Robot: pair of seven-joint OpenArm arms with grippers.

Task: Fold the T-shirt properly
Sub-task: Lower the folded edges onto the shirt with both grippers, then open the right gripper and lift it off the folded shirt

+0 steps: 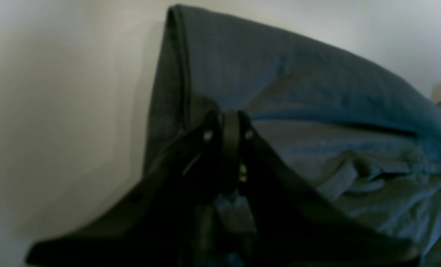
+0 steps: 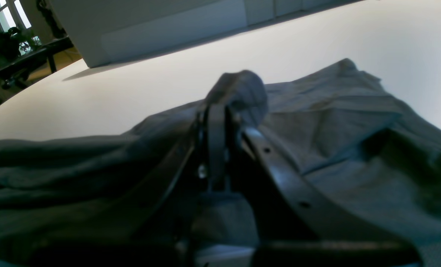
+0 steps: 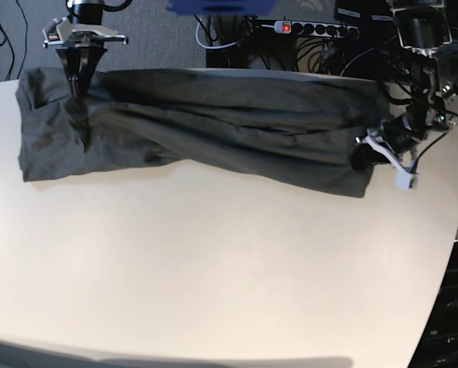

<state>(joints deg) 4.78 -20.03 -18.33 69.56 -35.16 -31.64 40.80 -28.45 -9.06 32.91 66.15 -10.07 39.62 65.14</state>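
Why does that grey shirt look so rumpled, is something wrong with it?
Nothing looks damaged. The T-shirt is stretched in a long, wrinkled band across the far side of the table, pinched at one end by the right gripper and at the other by the left gripper. It sags unevenly between them, not yet a neat fold.

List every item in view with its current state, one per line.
T-shirt: stretched between both grippers, bunched and creased, not folded flat.
Left gripper: shut on the T-shirt.
Right gripper: shut on the T-shirt.
Table: carries the T-shirt at its far edge.
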